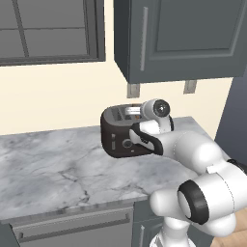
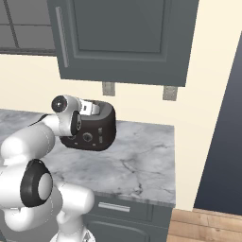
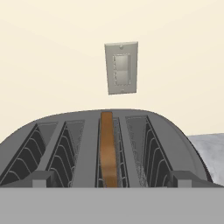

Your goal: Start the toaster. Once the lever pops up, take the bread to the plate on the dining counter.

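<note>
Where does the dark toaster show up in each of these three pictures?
Left base view: the toaster sits at the middle, on the marble counter, its right side hidden behind the white arm.
Right base view: left of centre, its left end hidden behind the arm.
Hand view: across the lower half, slots facing up.
Shared landmark: the grey wall plate above it.

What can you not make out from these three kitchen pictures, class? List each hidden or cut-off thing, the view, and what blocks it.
- Right half of the toaster, left base view: covered by the robot's arm.
- Left part of the toaster, right base view: the arm stands in front.
- Lower part of the bread, hand view: sunk inside its slot.
- Toaster's front, with knobs and lever, hand view: cut off at the bottom edge.
- Jaws of the gripper, base views: hidden by the wrist.
</note>
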Available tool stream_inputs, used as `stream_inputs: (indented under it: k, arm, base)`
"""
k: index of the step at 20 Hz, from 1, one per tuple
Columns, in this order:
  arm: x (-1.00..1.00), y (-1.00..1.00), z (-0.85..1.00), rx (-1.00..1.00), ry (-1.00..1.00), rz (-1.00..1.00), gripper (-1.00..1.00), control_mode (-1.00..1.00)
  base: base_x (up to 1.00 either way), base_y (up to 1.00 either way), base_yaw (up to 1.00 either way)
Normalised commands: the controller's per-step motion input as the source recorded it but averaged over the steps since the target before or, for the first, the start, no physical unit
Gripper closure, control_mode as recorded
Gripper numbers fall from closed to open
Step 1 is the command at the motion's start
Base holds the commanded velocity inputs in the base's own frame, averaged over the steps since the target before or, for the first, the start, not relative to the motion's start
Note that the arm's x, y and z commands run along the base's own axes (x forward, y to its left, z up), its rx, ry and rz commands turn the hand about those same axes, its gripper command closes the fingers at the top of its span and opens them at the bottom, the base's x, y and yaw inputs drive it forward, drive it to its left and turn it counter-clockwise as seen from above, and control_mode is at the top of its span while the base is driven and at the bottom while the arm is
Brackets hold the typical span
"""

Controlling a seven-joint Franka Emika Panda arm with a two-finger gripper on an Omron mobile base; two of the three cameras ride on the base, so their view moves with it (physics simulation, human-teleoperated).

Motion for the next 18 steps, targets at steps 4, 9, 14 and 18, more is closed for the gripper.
stream_inputs:
  k: [4,9,14,18]
  arm:
    - [0.00,0.00,0.00,0.00,0.00,0.00,-1.00,-1.00]
    - [0.00,0.00,0.00,0.00,0.00,0.00,-1.00,-1.00]
    - [0.00,0.00,0.00,0.00,0.00,0.00,-1.00,-1.00]
    - [0.00,0.00,0.00,0.00,0.00,0.00,-1.00,-1.00]
  base:
    - [0.00,0.00,0.00]
    - [0.00,0.00,0.00]
    - [0.00,0.00,0.00]
    - [0.00,0.00,0.00]
